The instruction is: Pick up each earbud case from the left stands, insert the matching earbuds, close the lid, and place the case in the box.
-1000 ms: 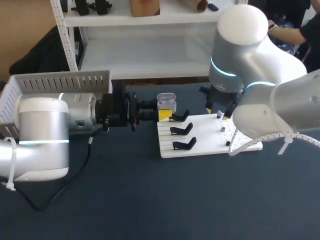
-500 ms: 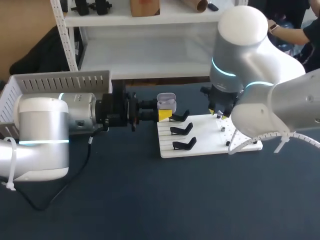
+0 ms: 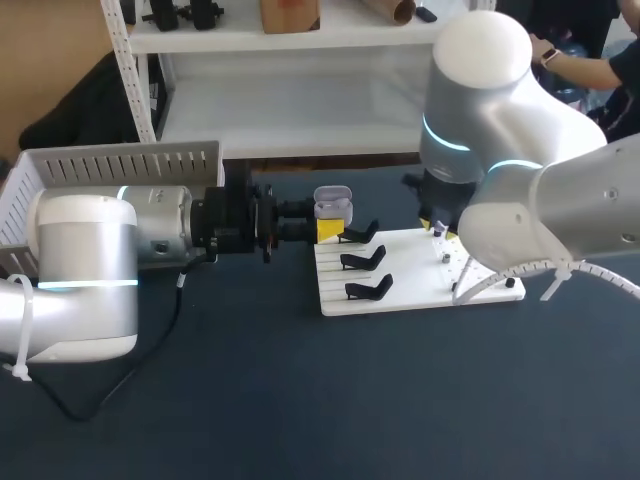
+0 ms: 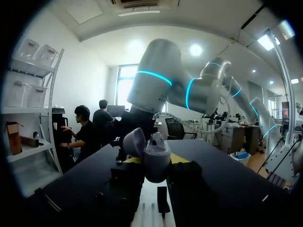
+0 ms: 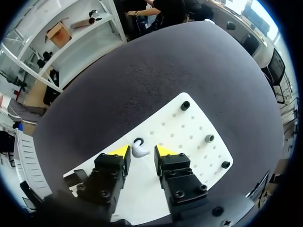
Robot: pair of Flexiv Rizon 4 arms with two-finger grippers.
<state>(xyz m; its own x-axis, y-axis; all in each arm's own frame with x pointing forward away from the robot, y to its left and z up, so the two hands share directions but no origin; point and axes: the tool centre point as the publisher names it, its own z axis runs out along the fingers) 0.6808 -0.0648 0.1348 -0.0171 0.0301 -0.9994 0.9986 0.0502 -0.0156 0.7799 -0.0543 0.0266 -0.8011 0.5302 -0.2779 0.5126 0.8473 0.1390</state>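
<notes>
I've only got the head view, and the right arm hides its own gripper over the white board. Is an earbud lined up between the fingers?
Observer: Yes. The right wrist view shows the right gripper open, an earbud on a black peg of the white board between its yellow tips, not gripped.
Operator: And the left side, is the case really clamped?
Observer: The left wrist view shows the left gripper shut on the earbud case, a finger on each side, lid open.
</notes>
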